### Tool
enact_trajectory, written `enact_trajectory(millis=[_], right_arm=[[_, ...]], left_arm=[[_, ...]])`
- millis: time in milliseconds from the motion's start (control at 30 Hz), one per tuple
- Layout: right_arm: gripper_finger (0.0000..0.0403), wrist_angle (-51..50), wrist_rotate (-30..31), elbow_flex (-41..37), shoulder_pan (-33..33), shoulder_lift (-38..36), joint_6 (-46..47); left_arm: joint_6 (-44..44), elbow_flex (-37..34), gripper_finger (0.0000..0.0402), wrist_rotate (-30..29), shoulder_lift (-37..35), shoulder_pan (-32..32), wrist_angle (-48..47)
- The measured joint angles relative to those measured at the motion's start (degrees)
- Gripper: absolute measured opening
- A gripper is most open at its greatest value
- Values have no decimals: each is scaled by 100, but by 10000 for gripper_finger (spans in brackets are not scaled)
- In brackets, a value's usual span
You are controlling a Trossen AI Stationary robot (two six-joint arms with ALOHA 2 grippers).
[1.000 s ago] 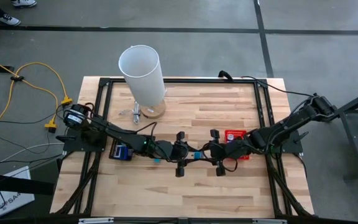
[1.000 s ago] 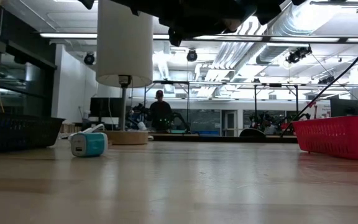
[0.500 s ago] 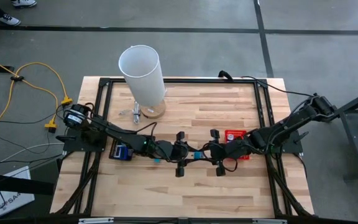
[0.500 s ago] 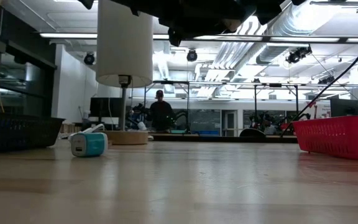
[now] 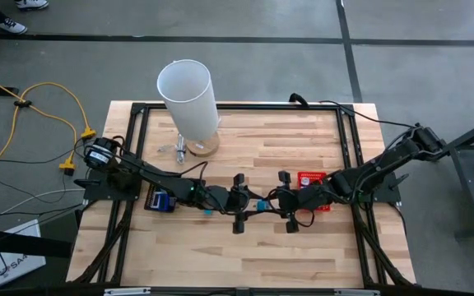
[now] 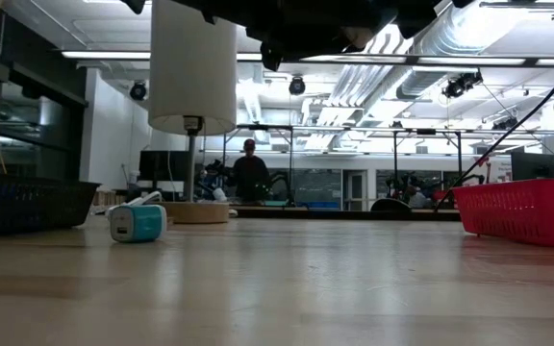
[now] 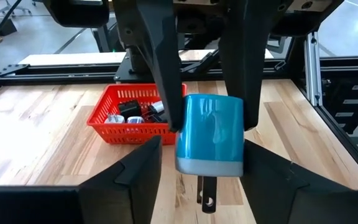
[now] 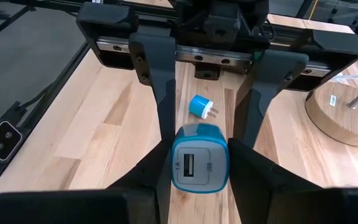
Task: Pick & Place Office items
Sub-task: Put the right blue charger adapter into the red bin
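Right wrist view: teal charger [image 8: 199, 164] between right end effector [image 8: 199, 168] fingers.

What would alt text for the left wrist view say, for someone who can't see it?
A teal charger is pinched in mid-air by the right gripper, with the left gripper open around it. Behind, a red basket of small office items sits on the wooden table.

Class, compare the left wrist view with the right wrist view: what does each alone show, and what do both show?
Only left wrist: the red basket holding small items. Only right wrist: a blue plug lying on the table, and a round wooden base. Both: the teal charger, gripped by the right tool, with the left tool open around it.
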Motion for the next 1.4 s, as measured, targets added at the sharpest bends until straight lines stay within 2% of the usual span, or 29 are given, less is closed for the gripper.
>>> enact_trajectory(millis=[167, 333, 567, 833, 967, 1133, 1400], right_arm=[[115, -118, -5, 0, 0, 0, 160], [115, -740, 55, 0, 53, 0, 706], [116, -1549, 516, 0, 355, -65, 1249], [116, -3591, 1210, 0, 505, -197, 2941], [116, -4551, 1230, 0, 501, -187, 3922], [116, -5033, 1216, 0, 504, -186, 4396], [116, -5773, 672, 0, 528, -184, 5345]], left_arm=[[-2, 0, 204, -6, 0, 2, 29], [-7, 0, 205, -20, 0, -14, 48], [-22, 0, 205, -7, 0, -20, 39], [-22, 0, 205, 11, 0, -62, 28], [-22, 0, 205, 15, 0, -79, 27], [-20, 0, 205, 15, 0, -79, 24], [-20, 0, 205, 15, 0, -79, 22]])
